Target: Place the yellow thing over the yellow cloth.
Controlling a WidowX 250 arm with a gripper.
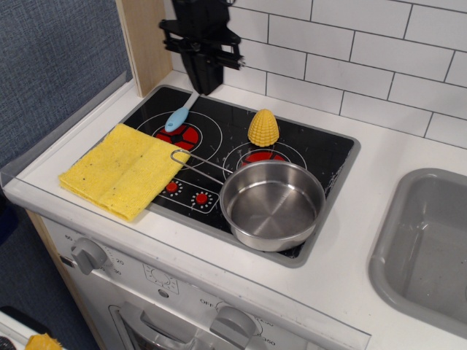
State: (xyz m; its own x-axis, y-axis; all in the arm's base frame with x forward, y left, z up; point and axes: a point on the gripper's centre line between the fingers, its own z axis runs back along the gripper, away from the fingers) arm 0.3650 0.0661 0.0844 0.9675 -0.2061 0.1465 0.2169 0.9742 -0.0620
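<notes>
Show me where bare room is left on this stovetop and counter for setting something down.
The white counter between the stovetop's right edge and the sink is bare. The yellow cloth has an uncovered top. The black glass between the blue-handled spoon and the yellow corn piece is open. Crowded: front right, where the steel pot and its handle reach toward the cloth. The tool hangs over the back left.

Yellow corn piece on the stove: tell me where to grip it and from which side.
Grip the yellow corn piece across its wider lower body, coming straight down from above. It stands upright with its tip up, and the steel pot crowds its front, so a side approach looks awkward.
</notes>
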